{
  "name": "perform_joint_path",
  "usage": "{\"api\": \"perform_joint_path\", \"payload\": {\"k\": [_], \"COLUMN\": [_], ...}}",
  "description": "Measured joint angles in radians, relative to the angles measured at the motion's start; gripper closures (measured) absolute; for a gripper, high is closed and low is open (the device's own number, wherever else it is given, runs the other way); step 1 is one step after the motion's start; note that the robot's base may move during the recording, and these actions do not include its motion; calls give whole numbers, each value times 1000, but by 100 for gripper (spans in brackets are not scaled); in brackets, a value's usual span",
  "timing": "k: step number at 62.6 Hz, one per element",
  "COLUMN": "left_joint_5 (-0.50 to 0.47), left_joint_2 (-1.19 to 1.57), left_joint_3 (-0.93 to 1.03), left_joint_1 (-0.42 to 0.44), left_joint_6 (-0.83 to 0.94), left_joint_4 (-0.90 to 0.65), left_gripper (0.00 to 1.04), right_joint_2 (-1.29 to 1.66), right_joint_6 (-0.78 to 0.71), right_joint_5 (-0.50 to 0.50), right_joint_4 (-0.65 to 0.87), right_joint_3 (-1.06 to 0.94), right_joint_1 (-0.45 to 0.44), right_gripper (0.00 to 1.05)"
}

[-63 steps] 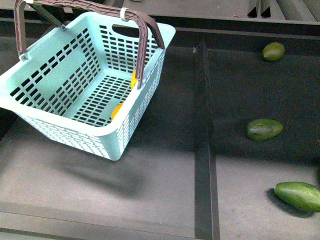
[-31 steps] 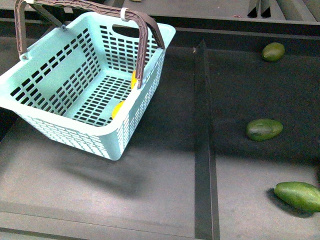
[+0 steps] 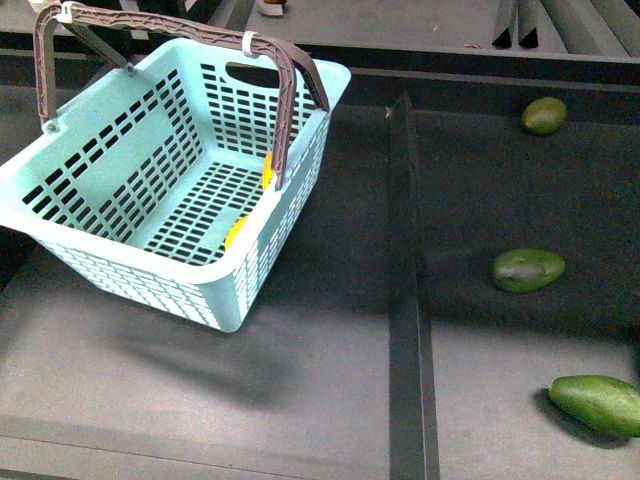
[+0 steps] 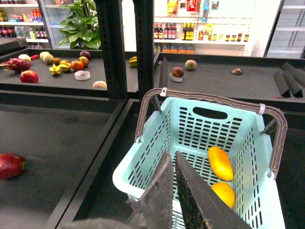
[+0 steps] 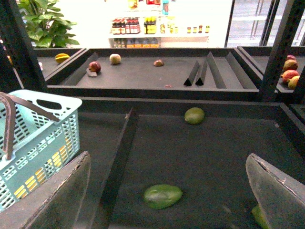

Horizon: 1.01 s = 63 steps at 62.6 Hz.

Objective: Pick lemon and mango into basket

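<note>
The light teal basket [image 3: 140,275] with brown handles [image 3: 180,25] stands at the left of the dark shelf. Two yellow-orange fruits lie in it, one long [image 4: 220,163] and one rounder [image 4: 223,193]; through the lattice they show in the front view as well [image 3: 236,230]. Three green oval fruits [image 3: 527,269] [image 3: 544,115] [image 3: 598,403] lie on the right section. My left gripper [image 4: 171,155] is shut and empty above the basket's near rim [image 4: 125,177]. My right gripper [image 5: 167,155] is open and empty above a green fruit [image 5: 162,196]. Neither gripper shows in the front view.
A raised black divider [image 3: 402,280] separates the basket's section from the green fruits. A red fruit [image 4: 9,164] lies on the shelf beside the basket. Black uprights [image 4: 112,47] and a back shelf with several fruits [image 4: 66,64] stand behind. The basket also shows in the right wrist view [image 5: 47,129].
The whole front view has shifted slightly downward in the picture. The basket and the green fruits keep their places relative to each other.
</note>
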<state>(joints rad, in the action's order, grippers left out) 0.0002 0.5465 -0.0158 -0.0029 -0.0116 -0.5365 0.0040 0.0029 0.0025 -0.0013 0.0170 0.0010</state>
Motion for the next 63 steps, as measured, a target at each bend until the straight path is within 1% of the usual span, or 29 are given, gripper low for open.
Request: {"api": "perform_joint_path", "payload": {"k": [23,48,52,54,63], "left_joint_5": [0,0,0,0,0], "left_joint_2": [-229,-375,-483,-520,-540], "left_joint_3": [0,0,0,0,0], "left_joint_1": [0,0,0,0,0], "left_joint_6": [0,0,1,0,0], "left_joint_4": [219,365,506,527,533], "left_gripper": [101,101,101,101,101], "right_joint_2": [0,0,0,0,0], "right_joint_6": [0,0,0,0,0], "right_joint_5": [0,0,0,0,0], "right_joint_4": [0,0,0,0,0], "right_joint_3": [0,0,0,0,0], "right_joint_1": [0,0,0,0,0], "right_gripper": [9,9,9,9,9]}}
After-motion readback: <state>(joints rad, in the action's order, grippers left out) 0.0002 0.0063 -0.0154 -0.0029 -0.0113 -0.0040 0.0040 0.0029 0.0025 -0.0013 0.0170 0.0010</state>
